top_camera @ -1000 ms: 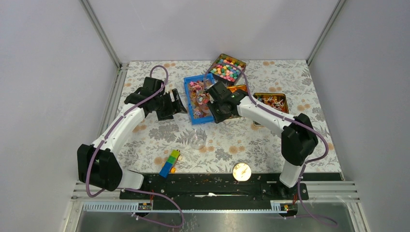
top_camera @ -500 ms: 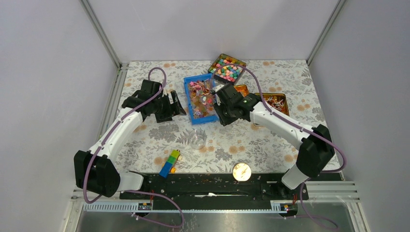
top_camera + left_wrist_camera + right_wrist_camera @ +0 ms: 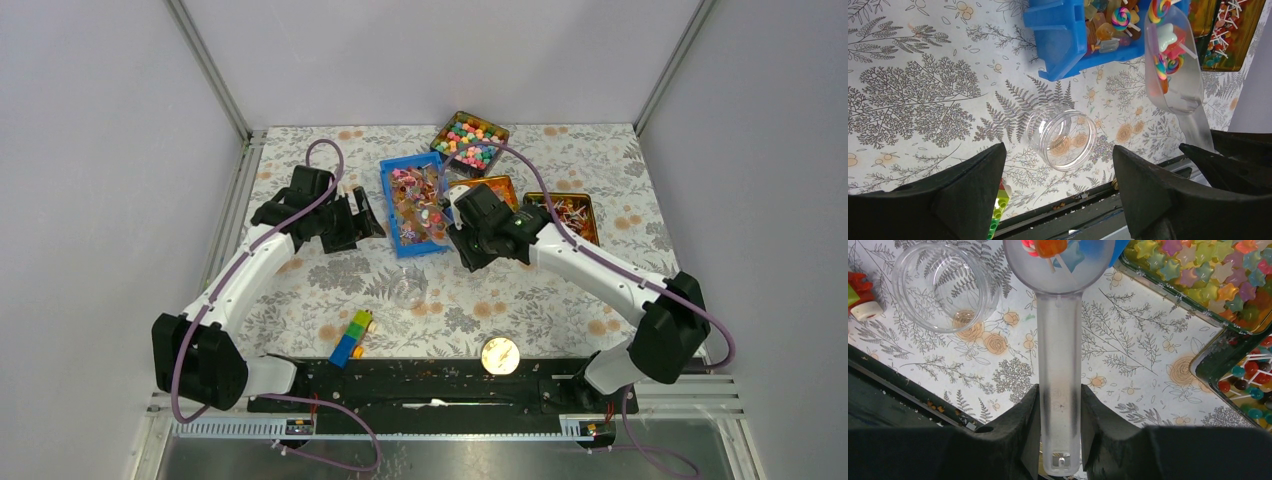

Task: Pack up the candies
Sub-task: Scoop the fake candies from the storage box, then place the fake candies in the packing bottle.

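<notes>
**Scoop comes back from the bin with a load**

The right arm has drawn back toward its own side over the last second. The clear scoop (image 3: 1059, 340) it carries has come away from the middle of the blue bin (image 3: 1058, 30), and its bowl is now up at the bin's edge. The right pincer (image 3: 1059, 395) is clenched on the scoop's handle. To my eye the scooping is done and the carry to the jar (image 3: 1062, 140) comes next. The jar stands empty on the counter (image 3: 560, 290), near the bin. The left pincer (image 3: 1058, 152) has hardly shifted: it hangs released, jaws wide, grasping nothing.

The candies (image 3: 1168, 45) in the scoop are a small handful of swirl lollipops on thin sticks, a pale star and something red-orange. The rest lie heaped in the bin, a jumble of pink, red, white and amber.
</notes>
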